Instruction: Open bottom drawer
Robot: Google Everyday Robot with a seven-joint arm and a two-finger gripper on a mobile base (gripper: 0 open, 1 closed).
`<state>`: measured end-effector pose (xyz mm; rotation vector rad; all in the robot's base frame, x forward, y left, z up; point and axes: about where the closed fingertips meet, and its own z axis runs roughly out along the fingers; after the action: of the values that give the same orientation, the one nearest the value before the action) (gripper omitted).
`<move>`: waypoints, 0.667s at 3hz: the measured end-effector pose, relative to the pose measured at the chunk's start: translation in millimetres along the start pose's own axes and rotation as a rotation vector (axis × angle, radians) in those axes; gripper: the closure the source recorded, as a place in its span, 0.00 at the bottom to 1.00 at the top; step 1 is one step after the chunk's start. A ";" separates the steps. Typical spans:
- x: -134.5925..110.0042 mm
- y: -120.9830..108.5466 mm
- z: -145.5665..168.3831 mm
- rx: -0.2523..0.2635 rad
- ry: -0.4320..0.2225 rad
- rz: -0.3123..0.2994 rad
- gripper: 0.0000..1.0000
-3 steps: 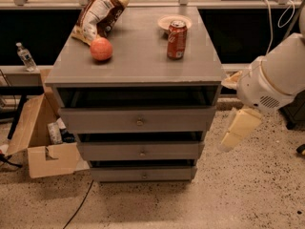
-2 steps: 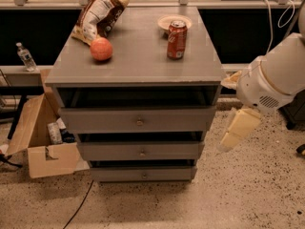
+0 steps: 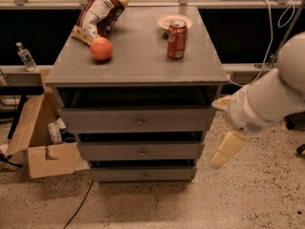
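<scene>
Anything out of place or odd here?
Nothing spilled or broken. The chip bag lies crumpled on its side at the back left corner of the cabinet, and a cardboard box stands open on the floor to its left. The pincer hangs right of the shut bottom drawer, not touching.

Light is falling from overhead, brightening the grey top of the table [image 3: 143, 63], up and to the left of the gripper [image 3: 228, 150]. The gripper is hanging pale and well lit at the table's right side, level with the lower drawers. The soda can [image 3: 176, 39] and the orange ball [image 3: 101, 48] are casting only short, soft shadows. Left of the gripper, deep shade is pooling in the gaps above each drawer front, and the bottom drawer [image 3: 143, 174] is sitting dimmest. The white arm [image 3: 267, 101] above the gripper is softly lit, its shading plain to see. The speckled floor [image 3: 190, 204] below is glowing warm and even.
</scene>
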<state>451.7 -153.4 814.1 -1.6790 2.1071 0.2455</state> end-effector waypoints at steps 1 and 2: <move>22.8 9.5 73.9 -0.030 -0.038 -0.009 0.00; 37.4 14.2 149.8 -0.041 -0.082 -0.023 0.00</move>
<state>464.9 -123.4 662.5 -1.6866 2.0348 0.3462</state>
